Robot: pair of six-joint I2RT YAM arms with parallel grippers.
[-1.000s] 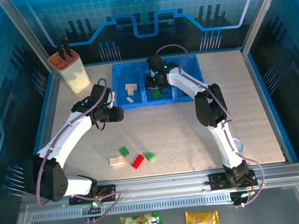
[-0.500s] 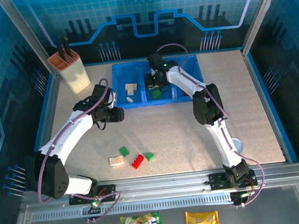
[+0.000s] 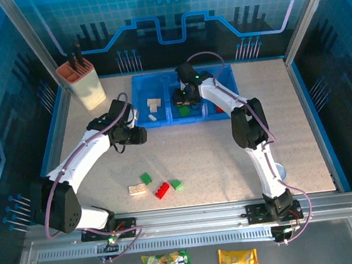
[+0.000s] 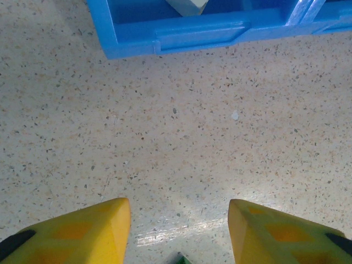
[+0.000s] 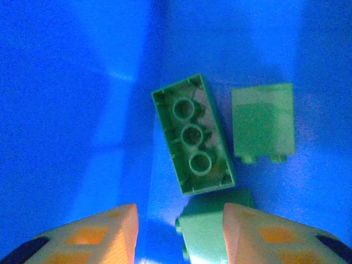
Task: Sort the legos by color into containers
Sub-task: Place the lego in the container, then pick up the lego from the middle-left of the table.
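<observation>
Nearest the bases, four legos (image 3: 162,190) lie loose on the counter (image 3: 216,159): one tan, one red, two green. The left arm bends forward, and the left gripper (image 4: 179,214) hangs empty, fingers apart, over bare counter just short of the containers (image 3: 162,122). The right arm stretches far out, bent at the elbow, its wrist turned down into the middle bin. There the right gripper (image 5: 179,212) stands spread, clamping nothing, above three green bricks (image 5: 192,142). Tan bricks (image 3: 154,103) sit in the left bin
</observation>
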